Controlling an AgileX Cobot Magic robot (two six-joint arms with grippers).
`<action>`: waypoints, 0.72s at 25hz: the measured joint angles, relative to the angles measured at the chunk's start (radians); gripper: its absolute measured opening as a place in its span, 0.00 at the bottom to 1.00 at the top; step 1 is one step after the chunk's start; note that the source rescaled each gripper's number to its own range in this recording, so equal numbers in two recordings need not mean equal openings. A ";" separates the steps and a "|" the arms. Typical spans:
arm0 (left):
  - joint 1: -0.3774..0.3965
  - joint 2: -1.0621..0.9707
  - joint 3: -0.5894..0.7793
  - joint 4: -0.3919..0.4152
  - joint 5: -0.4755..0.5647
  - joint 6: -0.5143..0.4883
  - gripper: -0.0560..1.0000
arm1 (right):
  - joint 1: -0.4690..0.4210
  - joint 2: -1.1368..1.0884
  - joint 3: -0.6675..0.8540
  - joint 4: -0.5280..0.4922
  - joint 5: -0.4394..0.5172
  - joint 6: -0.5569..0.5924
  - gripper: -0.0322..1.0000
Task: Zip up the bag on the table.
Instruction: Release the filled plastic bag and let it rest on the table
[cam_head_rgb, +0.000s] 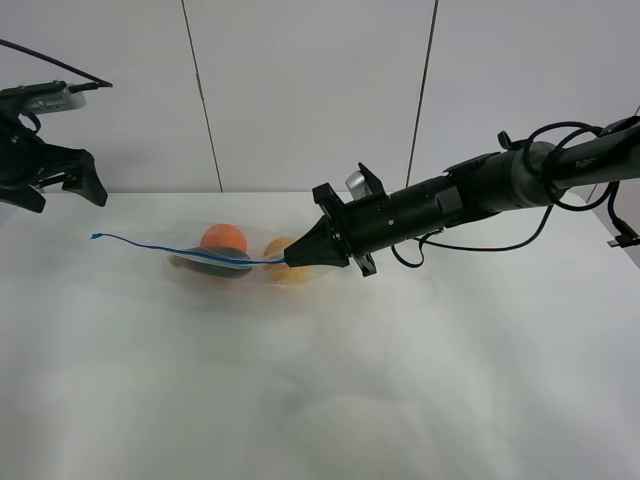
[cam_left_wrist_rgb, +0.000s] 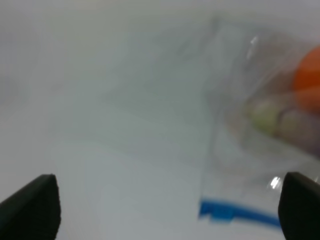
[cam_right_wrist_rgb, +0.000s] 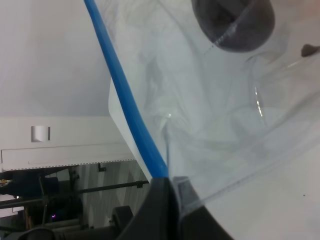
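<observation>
The clear plastic bag (cam_head_rgb: 235, 262) lies on the white table (cam_head_rgb: 320, 380), with an orange (cam_head_rgb: 223, 238), a yellow pear (cam_head_rgb: 281, 250) and a dark eggplant (cam_head_rgb: 215, 266) showing through. Its blue zip strip (cam_head_rgb: 170, 250) runs from the far left end to my right gripper (cam_head_rgb: 290, 262), which is shut on the strip at its right end. In the right wrist view the strip (cam_right_wrist_rgb: 125, 95) enters the closed fingertips (cam_right_wrist_rgb: 167, 187). My left gripper (cam_head_rgb: 60, 175) is raised at the far left, open and empty; its view shows the bag's corner (cam_left_wrist_rgb: 225, 210) blurred.
The table's back edge meets a white panelled wall (cam_head_rgb: 300, 90). The right arm (cam_head_rgb: 480, 195) stretches across the table's right half, with cables hanging from it.
</observation>
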 joint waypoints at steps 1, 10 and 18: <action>0.000 0.000 -0.017 0.032 0.035 -0.038 1.00 | 0.000 0.000 0.000 0.000 0.000 0.000 0.03; -0.043 -0.013 -0.081 0.108 0.268 -0.138 1.00 | 0.000 0.000 0.000 -0.001 0.001 0.000 0.03; -0.126 -0.144 -0.080 0.144 0.298 -0.142 1.00 | 0.000 0.000 0.000 -0.003 0.001 0.000 0.03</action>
